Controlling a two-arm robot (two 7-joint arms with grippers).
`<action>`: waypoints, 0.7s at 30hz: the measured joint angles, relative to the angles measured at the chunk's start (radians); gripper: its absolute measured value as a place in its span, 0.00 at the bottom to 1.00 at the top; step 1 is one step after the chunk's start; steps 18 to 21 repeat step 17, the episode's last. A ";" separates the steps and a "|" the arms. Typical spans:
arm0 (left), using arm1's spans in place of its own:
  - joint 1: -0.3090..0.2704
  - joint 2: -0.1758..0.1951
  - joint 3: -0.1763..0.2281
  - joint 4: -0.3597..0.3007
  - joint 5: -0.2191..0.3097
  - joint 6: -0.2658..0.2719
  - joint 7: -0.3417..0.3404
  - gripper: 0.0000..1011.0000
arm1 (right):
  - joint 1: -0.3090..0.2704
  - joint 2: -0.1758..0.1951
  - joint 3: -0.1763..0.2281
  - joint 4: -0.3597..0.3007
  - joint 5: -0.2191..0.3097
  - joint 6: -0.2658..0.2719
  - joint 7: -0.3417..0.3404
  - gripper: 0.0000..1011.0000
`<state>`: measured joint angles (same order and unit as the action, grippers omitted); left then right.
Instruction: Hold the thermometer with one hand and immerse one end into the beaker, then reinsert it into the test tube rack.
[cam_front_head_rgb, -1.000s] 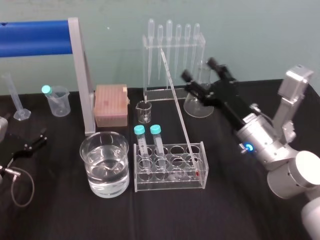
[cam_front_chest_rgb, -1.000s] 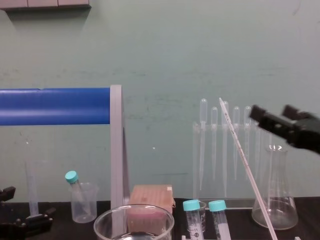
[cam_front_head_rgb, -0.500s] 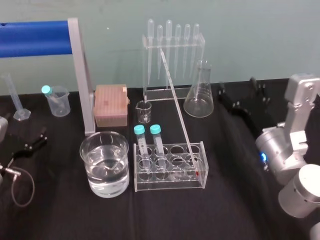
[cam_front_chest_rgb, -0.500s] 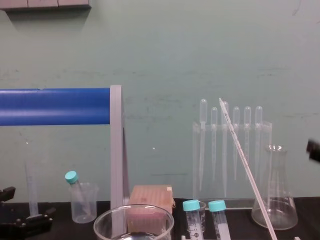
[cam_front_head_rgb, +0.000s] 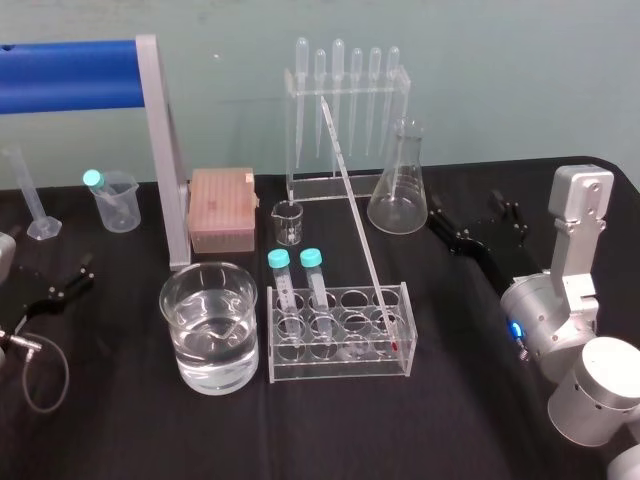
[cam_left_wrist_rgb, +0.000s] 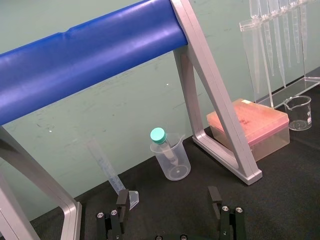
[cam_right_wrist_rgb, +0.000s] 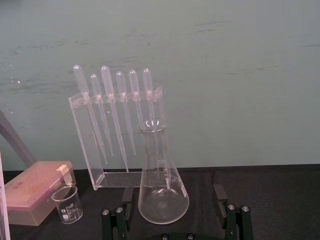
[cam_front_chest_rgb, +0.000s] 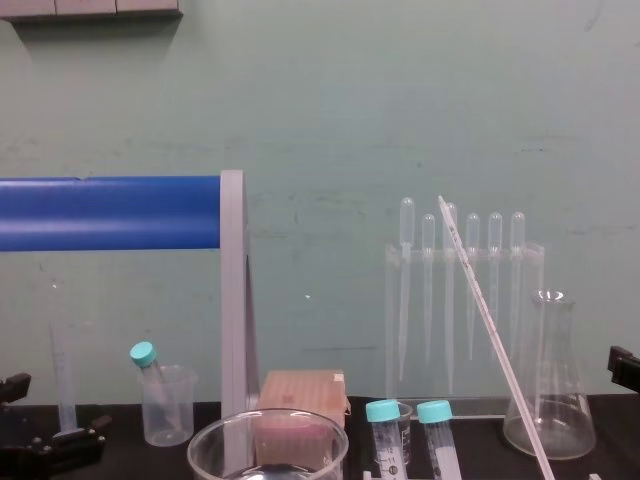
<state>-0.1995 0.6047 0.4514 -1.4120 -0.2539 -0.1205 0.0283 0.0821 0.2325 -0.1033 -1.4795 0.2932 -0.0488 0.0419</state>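
Note:
The thermometer (cam_front_head_rgb: 352, 200) (cam_front_chest_rgb: 492, 330) leans in the test tube rack (cam_front_head_rgb: 340, 372), its red tip low in a right-hand hole and its top tilted back to the left. The beaker (cam_front_head_rgb: 185, 340) (cam_front_chest_rgb: 268, 440), partly filled with water, stands just left of the rack. My right gripper (cam_front_head_rgb: 475, 222) (cam_right_wrist_rgb: 173, 196) rests open and holds nothing, to the right of the rack and beside the conical flask. My left gripper (cam_front_head_rgb: 60, 292) (cam_left_wrist_rgb: 168, 200) rests open at the table's left edge, well away from the beaker.
A conical flask (cam_front_head_rgb: 398, 185) and a pipette stand (cam_front_head_rgb: 345, 100) sit behind the rack. A small glass beaker (cam_front_head_rgb: 288, 222), a pink tip box (cam_front_head_rgb: 222, 210) and a blue-barred metal frame (cam_front_head_rgb: 160, 150) stand behind the beaker. Two capped tubes (cam_front_head_rgb: 300, 280) occupy the rack's left holes.
My right arm has drawn back to the right and downward, away from the thermometer and flask. The thermometer stays leaning in the rack. The left arm is still.

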 joint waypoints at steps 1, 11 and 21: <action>0.000 0.000 0.000 0.000 0.000 0.000 0.000 1.00 | 0.000 0.000 0.000 0.000 0.000 0.000 0.000 0.99; 0.000 0.000 0.000 0.000 0.000 0.000 0.000 1.00 | -0.001 0.003 -0.001 -0.002 0.000 -0.003 0.000 0.99; 0.000 0.000 0.000 0.000 0.000 0.000 0.000 1.00 | -0.001 0.003 -0.002 -0.003 0.000 -0.005 0.000 0.99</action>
